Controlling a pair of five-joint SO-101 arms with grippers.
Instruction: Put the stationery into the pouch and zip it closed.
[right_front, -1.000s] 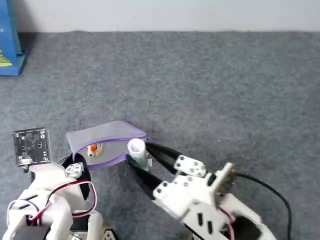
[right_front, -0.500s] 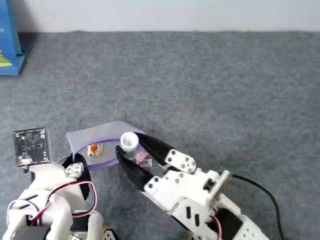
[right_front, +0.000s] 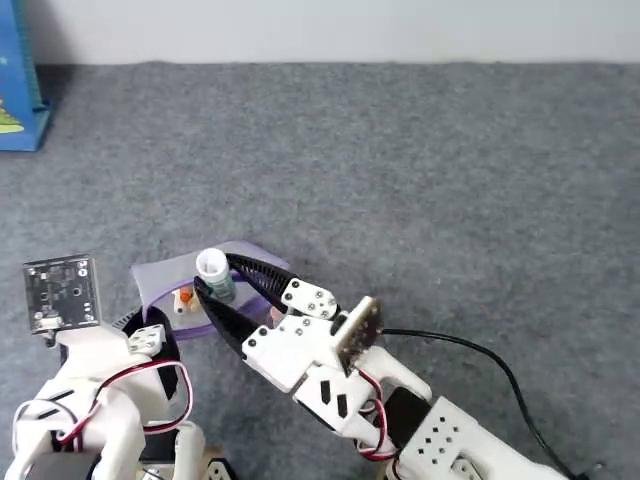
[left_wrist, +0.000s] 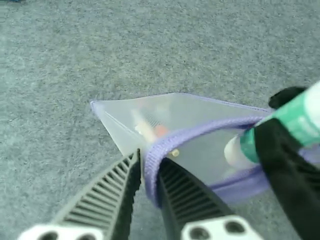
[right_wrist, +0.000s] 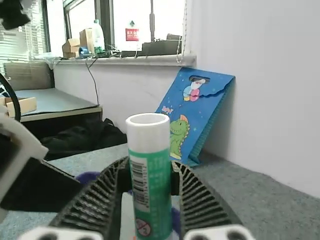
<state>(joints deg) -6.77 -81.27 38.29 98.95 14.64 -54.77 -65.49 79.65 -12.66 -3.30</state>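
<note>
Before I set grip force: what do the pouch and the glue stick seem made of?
The pouch looks like thin, frosted see-through plastic, since the items inside show through; its purple zip band looks woven. The glue stick seems hard, smooth plastic, with a printed label.

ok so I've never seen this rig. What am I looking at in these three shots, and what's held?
These are two small robot arms working side by side on a grey table. The high view comes from a fixed camera looking down. The other two come from cameras on each arm's wrist, looking along its claw.

The left claw pinches the purple zip edge of a translucent pouch, which is held up above the table with its mouth open. The right claw grips a green-and-white glue stick upright at that mouth. An orange-and-white item is already inside. A blue dinosaur gift bag leans on the wall behind.
</note>
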